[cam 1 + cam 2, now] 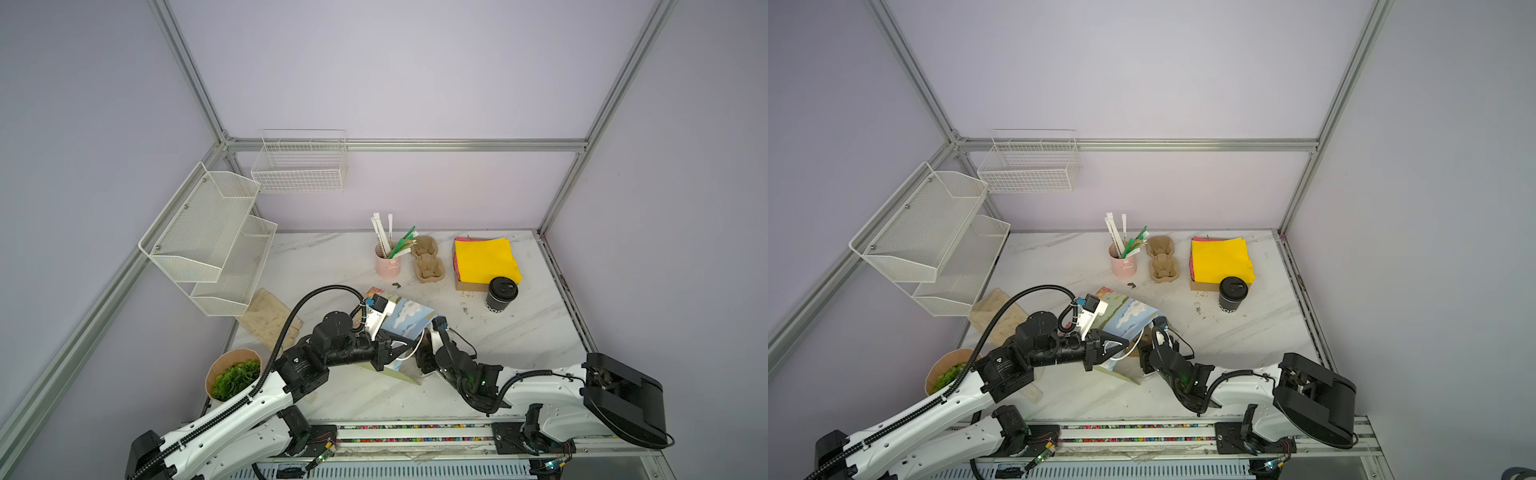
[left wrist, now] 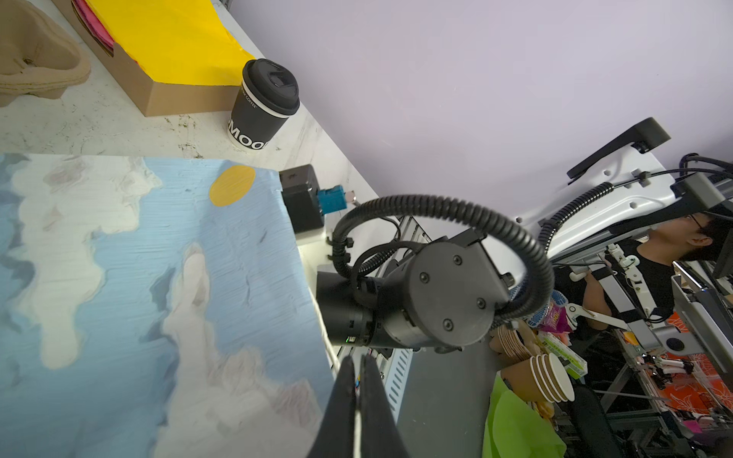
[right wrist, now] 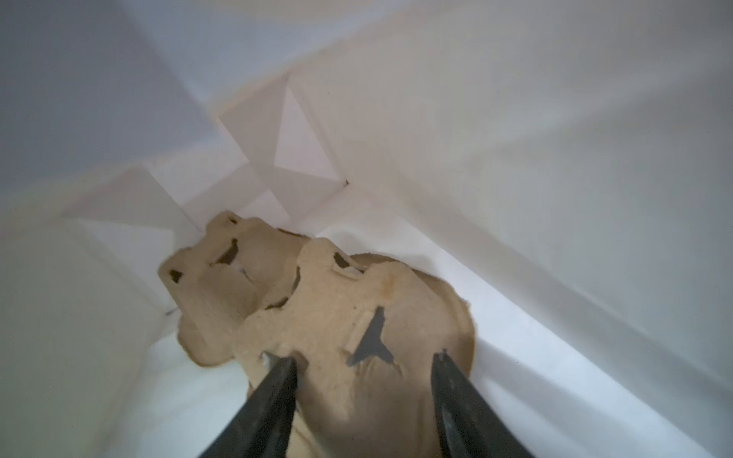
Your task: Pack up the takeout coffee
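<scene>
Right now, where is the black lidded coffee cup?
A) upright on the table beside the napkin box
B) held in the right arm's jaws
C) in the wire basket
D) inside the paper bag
A: the coffee cup stands lidded on the table next to the napkin box.

Black cup (image 1: 501,296), sky-painted bag (image 1: 409,318), yellow napkins (image 1: 484,257)

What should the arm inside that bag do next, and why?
Probably back the right gripper out of the paper bag, leaving the cup carrier. The carrier already lies deep inside, the jaws apart around it; the left gripper pinches the bag's handle, and the takeout coffee waits on the table, unpacked.
</scene>
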Controlling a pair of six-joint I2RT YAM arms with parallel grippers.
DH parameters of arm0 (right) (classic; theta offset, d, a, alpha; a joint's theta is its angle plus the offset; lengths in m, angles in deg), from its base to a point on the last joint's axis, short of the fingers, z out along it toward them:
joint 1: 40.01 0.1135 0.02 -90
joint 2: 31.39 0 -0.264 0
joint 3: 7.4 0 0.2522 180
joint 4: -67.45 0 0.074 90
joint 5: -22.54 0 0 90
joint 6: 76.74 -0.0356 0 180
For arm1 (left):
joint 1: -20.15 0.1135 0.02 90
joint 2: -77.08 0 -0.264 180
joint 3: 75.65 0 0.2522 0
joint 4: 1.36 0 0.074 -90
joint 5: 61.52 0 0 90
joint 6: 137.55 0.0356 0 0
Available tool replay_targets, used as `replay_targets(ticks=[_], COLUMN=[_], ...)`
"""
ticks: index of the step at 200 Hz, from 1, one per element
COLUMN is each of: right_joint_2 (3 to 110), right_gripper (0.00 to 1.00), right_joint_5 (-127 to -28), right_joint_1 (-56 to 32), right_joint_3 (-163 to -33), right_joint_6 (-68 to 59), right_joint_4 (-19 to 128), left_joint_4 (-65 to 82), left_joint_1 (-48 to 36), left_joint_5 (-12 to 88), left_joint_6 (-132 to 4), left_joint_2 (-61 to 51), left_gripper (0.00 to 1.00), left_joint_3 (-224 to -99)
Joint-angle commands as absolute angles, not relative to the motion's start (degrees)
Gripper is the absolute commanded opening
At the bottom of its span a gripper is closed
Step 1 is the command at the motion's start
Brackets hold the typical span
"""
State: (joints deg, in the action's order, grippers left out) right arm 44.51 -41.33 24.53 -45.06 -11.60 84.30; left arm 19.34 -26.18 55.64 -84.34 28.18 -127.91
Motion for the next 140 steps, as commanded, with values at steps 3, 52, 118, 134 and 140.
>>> replay_targets(ticks=[3,52,118,134,140], right_joint_2=[39.7,34.1,37.2,40.6,41.3], right_gripper=[0.51,0.50,0.74,0.75,0.75], right_joint_5=[-39.9,-39.0,-44.7,-44.9,-44.7], right_joint_1=[24.3,24.3,24.3,24.3,24.3], right_joint_3=[-43.8,-43.6,-43.3,-44.3,-44.4], right_joint_6=[-12.4,-12.9,-15.3,-16.4,-16.9], right_joint_4=[82.6,77.1,77.2,78.1,78.6], left_joint_4=[18.3,20.8,20.7,20.4,20.4], left_joint_1=[-26.5,-26.5,-26.5,-26.5,-26.5], left_joint_5=[56.9,55.0,54.4,54.6,54.5], left_joint_6=[-83.6,-83.1,-83.1,-83.2,-83.1], left_joint_2=[27.1,25.3,24.8,24.6,24.7], left_gripper=[0.00,0.00,0.00,0.00,0.00], left_joint_3=[-126.2,-127.6,-128.0,-128.5,-128.7])
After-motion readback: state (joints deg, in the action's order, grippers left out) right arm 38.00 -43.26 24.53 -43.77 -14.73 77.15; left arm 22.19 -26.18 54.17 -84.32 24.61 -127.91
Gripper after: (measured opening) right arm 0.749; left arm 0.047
